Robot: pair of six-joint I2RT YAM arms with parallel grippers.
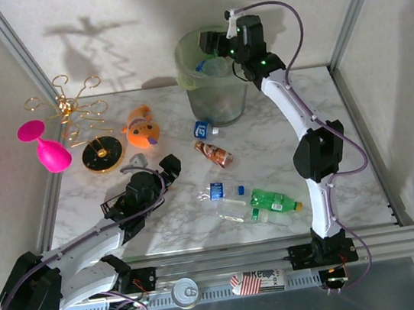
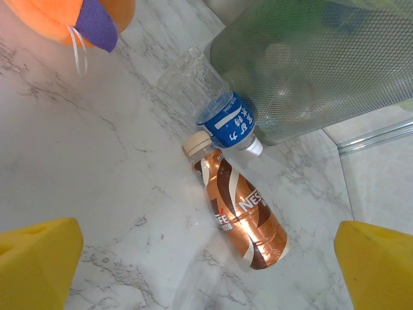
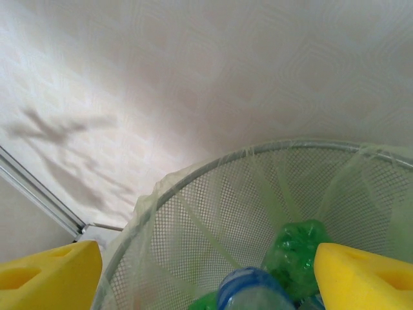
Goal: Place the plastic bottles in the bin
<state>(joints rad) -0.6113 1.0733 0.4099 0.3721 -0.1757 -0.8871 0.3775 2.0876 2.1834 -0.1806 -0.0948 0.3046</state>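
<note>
The bin [image 1: 212, 85], pale green mesh with a bag liner, stands at the back of the table. My right gripper [image 1: 215, 46] hangs over its mouth, open [image 3: 206, 284]. A clear bottle with a blue end [image 3: 255, 292] lies loose below, between the fingers, and a green bottle [image 3: 295, 253] sits beside it in the bin [image 3: 213, 194]. My left gripper [image 1: 164, 169] is open [image 2: 206, 271] above the table, short of a brown bottle [image 2: 242, 213] [image 1: 214, 154]. A clear blue-labelled bottle [image 2: 216, 106] [image 1: 205, 129] lies against the bin [image 2: 310, 71]. More bottles lie mid-table: clear [image 1: 224, 191], green [image 1: 275, 201].
An orange plush toy [image 1: 141, 127] [image 2: 64, 19], a pink wine glass [image 1: 44, 147], a gold wire stand [image 1: 69, 109] and a black-and-gold disc [image 1: 103, 154] sit at the left. A can [image 1: 185, 291] and a carton [image 1: 257, 280] lie on the near rail.
</note>
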